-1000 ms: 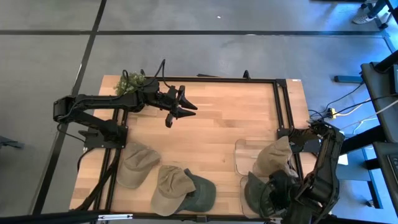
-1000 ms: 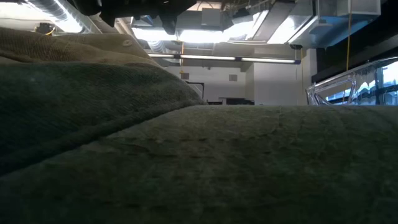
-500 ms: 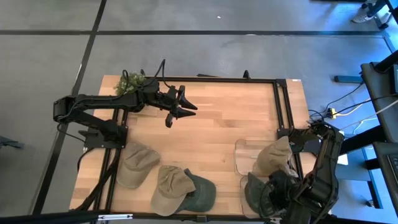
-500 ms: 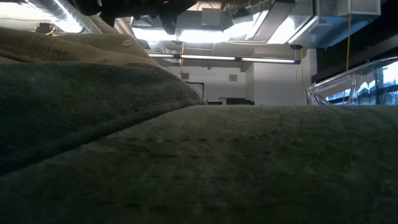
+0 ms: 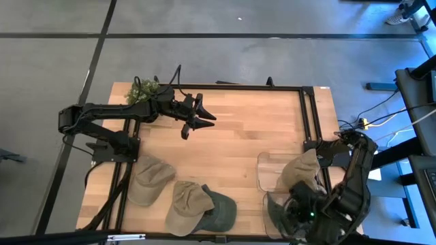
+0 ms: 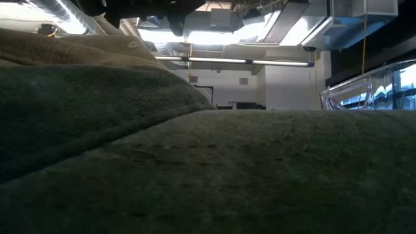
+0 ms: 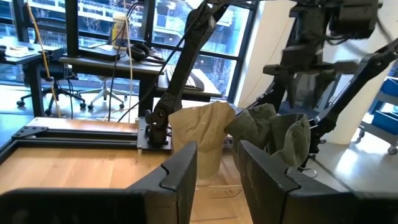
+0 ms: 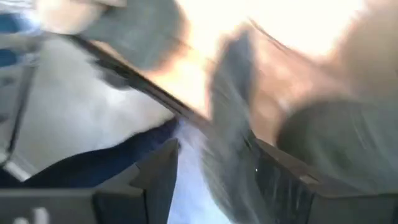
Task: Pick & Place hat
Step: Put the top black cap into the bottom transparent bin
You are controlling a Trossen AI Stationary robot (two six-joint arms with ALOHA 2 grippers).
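Observation:
A tan hat [image 5: 300,170] and a green hat [image 5: 275,204] sit on clear stands [image 5: 262,165] at the table's near right; the left wrist view shows both, tan hat [image 7: 199,124] and green hat [image 7: 273,130]. My right gripper [image 5: 300,204] hangs over the green hat pointing steeply down, open, with a strip of green cloth [image 8: 230,124] between its fingers. Two more tan hats [image 5: 150,180] [image 5: 187,199] and a green one [image 5: 219,211] lie on the table's near left. My left gripper [image 5: 199,124] waits open and level above the far middle. My right gripper comes at the green hat from above, its fingers [image 8: 158,180] on either side of an edge of the cloth. The wrist picture is blurred, so I cannot tell whether a finger touches it.
A green leafy clump [image 5: 143,90] sits at the far left corner. A black frame rail [image 5: 238,87] runs round the table. Bare wood [image 5: 252,129] lies in the middle. Green hat cloth [image 6: 208,169] fills most of the low view.
My right gripper's wrist has rolled a little in place above the green hat on its stand. That green hat has shifted a little; the other hats have not moved.

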